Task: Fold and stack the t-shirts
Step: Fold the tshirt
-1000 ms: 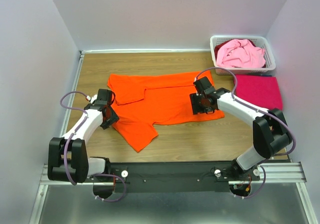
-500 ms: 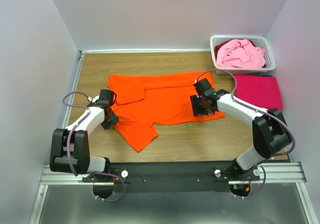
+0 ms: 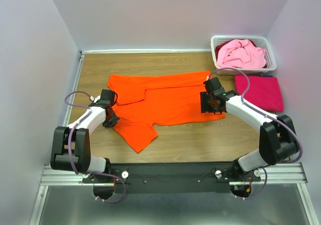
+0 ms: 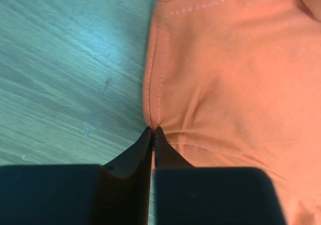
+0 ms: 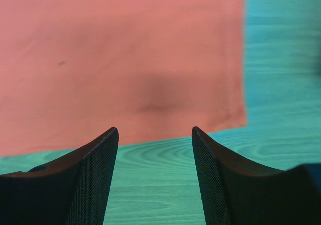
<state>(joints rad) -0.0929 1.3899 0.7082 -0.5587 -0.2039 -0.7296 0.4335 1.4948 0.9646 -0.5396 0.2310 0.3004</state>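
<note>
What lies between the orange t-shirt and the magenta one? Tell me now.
In the top view, a narrow strip of bare wooden table, crossed by the right arm, separates the orange t-shirt from the magenta t-shirt.

Orange shirt [image 3: 165,102] spread; magenta shirt [image 3: 261,90] folded; pink shirt [image 3: 241,53] bunched.

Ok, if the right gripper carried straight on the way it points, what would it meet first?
Probably the orange t-shirt, near its hem corner, just ahead of the right gripper with its jaws open. Depth is unclear, so it might touch bare table short of the hem.
</note>
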